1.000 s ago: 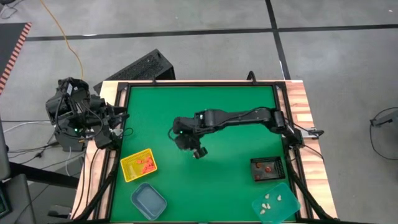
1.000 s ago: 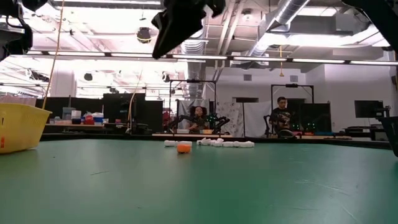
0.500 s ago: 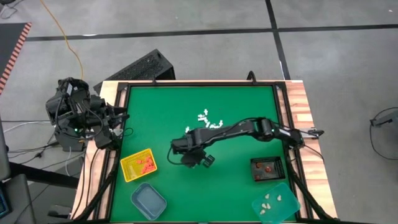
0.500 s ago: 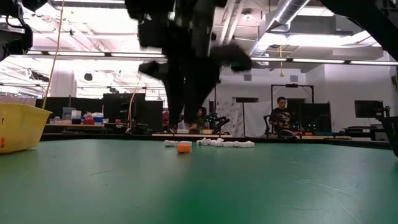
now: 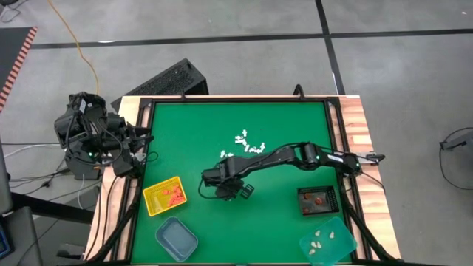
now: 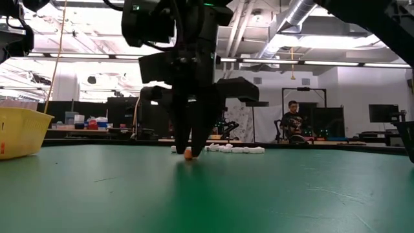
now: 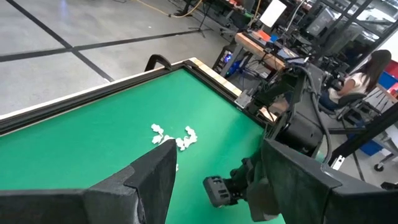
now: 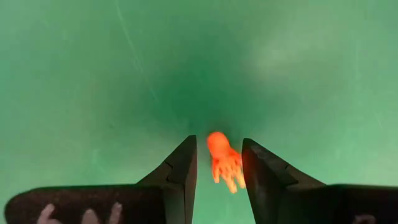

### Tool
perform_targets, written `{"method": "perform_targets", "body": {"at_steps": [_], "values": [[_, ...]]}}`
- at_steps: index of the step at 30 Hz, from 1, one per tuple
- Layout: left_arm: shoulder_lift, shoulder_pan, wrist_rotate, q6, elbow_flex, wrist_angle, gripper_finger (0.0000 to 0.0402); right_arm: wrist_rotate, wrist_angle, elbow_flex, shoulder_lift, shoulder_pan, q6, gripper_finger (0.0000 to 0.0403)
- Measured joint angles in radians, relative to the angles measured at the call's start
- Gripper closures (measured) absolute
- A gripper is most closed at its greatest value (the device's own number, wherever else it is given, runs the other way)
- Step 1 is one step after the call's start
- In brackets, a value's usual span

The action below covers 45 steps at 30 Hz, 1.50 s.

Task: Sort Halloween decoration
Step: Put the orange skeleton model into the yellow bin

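Near the middle of the green bench (image 5: 295,125), the right gripper (image 8: 218,163) is lowered over a single orange trinket (image 8: 224,159), which lies on the mat between the two parted fingers (image 8: 179,168). The jaws are seen half spread on either side of it, not yet clamped, so nothing is grasped. The left gripper (image 7: 214,180) is parked off the bench's left edge, its jaws wide and empty.

A miss is judged the main risk: the trinket is about as big as the fingertips and sits closer to one finger, so an uneven squeeze could flick it away or leave it pinched by a thin limb and dropped in transit.

One loose orange piece is counted under the gripper. A cluster of white trinkets (image 5: 246,143) lies just beyond it, roughly eight, too small to count exactly. Four trays are seen: a yellow tray (image 5: 151,205) holding several orange pieces, an empty blue tray (image 5: 161,238), a black tray (image 5: 334,208) with two reddish pieces, and a teal tray (image 5: 346,250) with about five cream ones.
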<state>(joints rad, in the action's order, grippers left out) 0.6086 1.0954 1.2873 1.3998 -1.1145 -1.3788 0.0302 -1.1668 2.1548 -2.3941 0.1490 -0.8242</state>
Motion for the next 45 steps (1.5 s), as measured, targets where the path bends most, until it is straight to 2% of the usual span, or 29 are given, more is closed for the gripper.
{"method": "perform_targets", "body": {"at_steps": [9,21,33,39,45], "values": [[0.000,0.000,0.000,-0.003,0.000,0.000,0.0176,-0.006,0.027,0.000,-0.015,-0.003,-0.014,0.0292],[0.000,0.000,0.001,-0.006,0.000,-0.001,0.0176,-0.008,0.027,0.000,-0.015,-0.027,0.121,0.0393],[0.000,0.000,0.002,-0.006,0.000,-0.001,0.0176,0.006,0.071,0.042,-0.012,-0.029,0.303,0.0399],[0.000,0.000,0.002,-0.004,0.000,-0.001,0.0176,0.003,0.194,0.137,-0.011,-0.028,0.392,0.0400],[0.000,0.000,0.002,-0.004,0.000,-0.001,0.0176,-0.024,0.462,0.196,-0.010,-0.029,0.450,0.0401]]}}
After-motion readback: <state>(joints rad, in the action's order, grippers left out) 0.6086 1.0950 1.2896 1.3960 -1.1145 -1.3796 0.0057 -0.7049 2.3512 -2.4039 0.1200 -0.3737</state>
